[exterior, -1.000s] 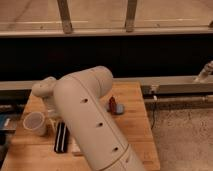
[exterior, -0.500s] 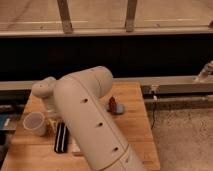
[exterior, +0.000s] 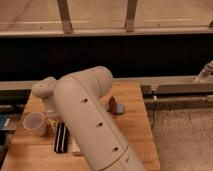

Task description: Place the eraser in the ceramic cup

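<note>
Eraser [exterior: 61, 137] flat on table [exterior: 136, 122] | ceramic cup [exterior: 35, 123] near left edge | tool [exterior: 50, 119] together beside cup

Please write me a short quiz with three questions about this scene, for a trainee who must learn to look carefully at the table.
1. True or false: the eraser lies flat on the wooden table, not in the ceramic cup.
2. Where is the end effector?
A) at the table's far right corner
B) low beside the ceramic cup, near the eraser's far end
C) out of view
3. In the picture, on which side of the eraser does the ceramic cup stand?

Key: 1 true; 2 B; 3 left.
</note>
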